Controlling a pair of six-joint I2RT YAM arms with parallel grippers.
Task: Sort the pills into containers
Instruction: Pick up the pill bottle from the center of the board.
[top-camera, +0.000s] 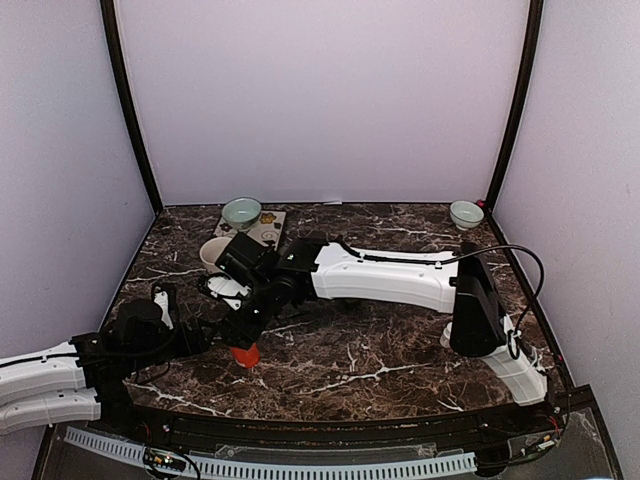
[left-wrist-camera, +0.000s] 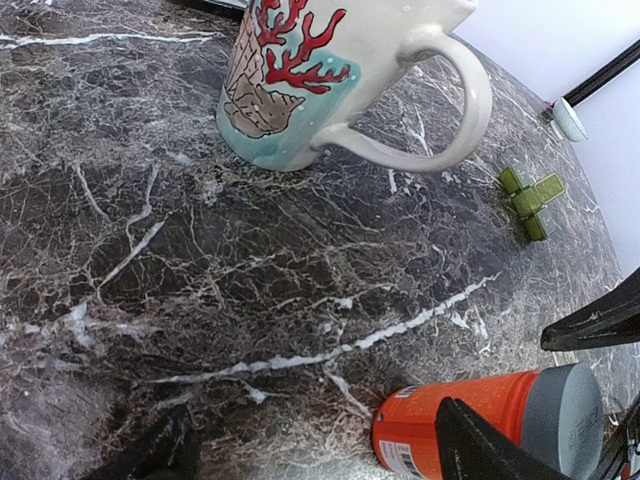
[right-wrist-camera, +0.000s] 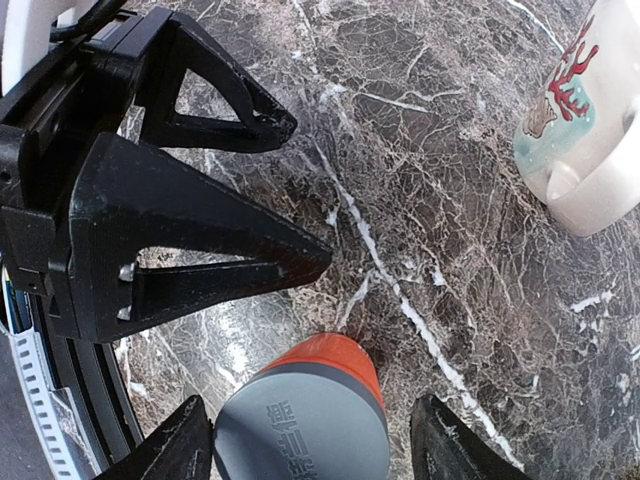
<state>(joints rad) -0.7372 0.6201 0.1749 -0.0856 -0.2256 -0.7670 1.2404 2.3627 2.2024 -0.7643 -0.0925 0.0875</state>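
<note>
An orange pill bottle (top-camera: 245, 355) with a grey cap stands upright on the marble table near the front left. In the right wrist view the bottle (right-wrist-camera: 335, 375) sits between the fingers of my right gripper (right-wrist-camera: 315, 445), which is open and straddles the cap from above. My left gripper (left-wrist-camera: 315, 455) is open and empty, low over the table just left of the bottle (left-wrist-camera: 460, 420). Its black fingers (right-wrist-camera: 200, 250) show in the right wrist view. No loose pills are visible.
A white mug (left-wrist-camera: 320, 80) with a red coral and shell print stands behind the bottle. A small green plastic piece (left-wrist-camera: 530, 200) lies to its right. Pale green bowls stand at the back left (top-camera: 241, 212) and back right (top-camera: 466, 213), next to a patterned tile (top-camera: 265, 228).
</note>
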